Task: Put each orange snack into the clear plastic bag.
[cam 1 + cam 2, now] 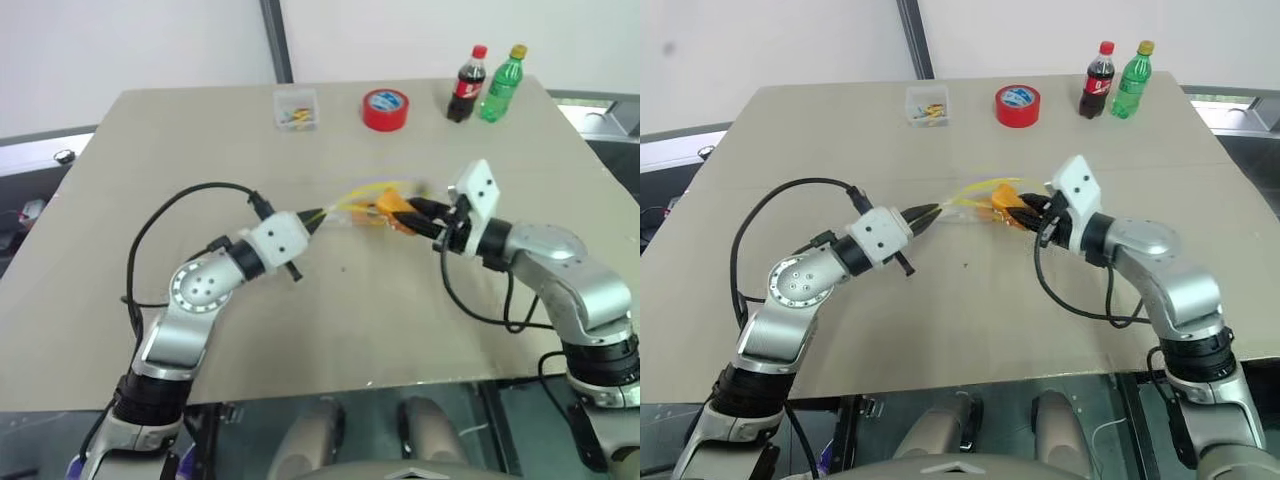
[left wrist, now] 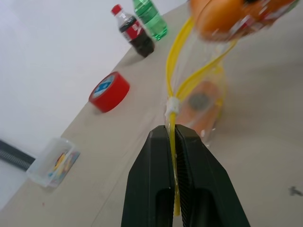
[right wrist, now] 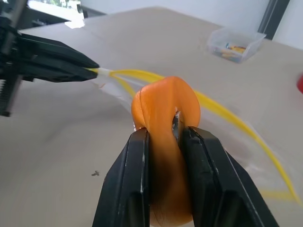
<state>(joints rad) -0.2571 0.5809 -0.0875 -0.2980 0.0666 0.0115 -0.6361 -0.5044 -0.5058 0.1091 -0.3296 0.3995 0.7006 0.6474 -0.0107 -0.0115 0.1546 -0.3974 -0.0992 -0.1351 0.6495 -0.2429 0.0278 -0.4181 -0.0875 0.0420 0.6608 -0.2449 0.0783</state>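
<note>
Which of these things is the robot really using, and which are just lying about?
In use: bag, held by the left gripper; snack in the right gripper; second snack inside the bag.
Lying about: tape roll, two bottles, clear box.

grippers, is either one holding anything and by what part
The left gripper is shut on the clear plastic bag at its yellow seal strip. The right gripper pinches an orange snack across its middle.

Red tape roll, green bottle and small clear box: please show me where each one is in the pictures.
red tape roll (image 1: 386, 109): left eye view, on its blue-and-white top face.
green bottle (image 1: 501, 90): left eye view, on its body.
small clear box (image 1: 926, 106): right eye view, on its lid.
</note>
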